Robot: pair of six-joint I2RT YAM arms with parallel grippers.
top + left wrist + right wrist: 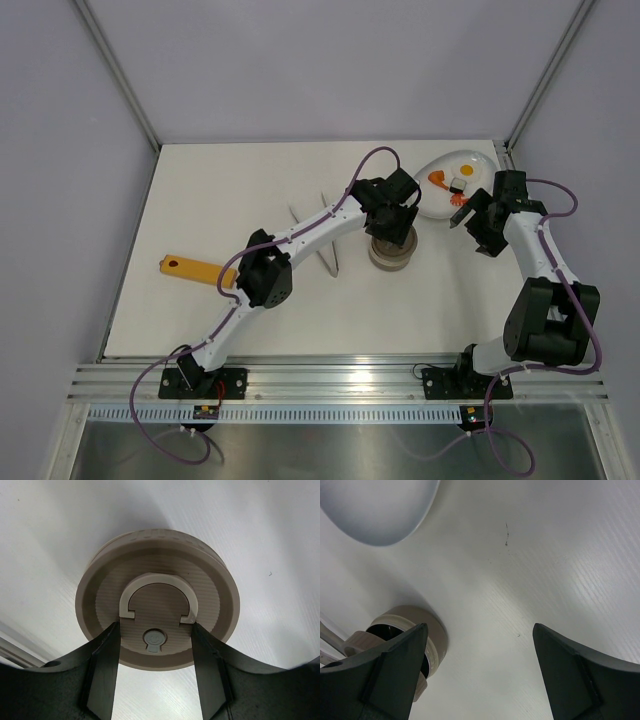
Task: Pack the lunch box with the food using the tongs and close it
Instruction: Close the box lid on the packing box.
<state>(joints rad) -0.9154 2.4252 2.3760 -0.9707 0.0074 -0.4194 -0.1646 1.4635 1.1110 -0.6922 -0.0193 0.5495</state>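
Inside our left end effector we clamp the lid; our right end effector stands open, empty.

Table: white, matte, finely ribbed surface; a few tiny dark specks show on it in the right wrist view.
Plate: white oval plate at the table's far right corner; its smooth upper face fills the top left of the right wrist view.
Block: flat orange-yellow rectangular block lying near the table's left edge, slightly skewed, with a small round hole at its left end.
Walls: plain pale grey panels joined by slim metal corner posts.
Rail: ridged aluminium rail along the table's near edge.
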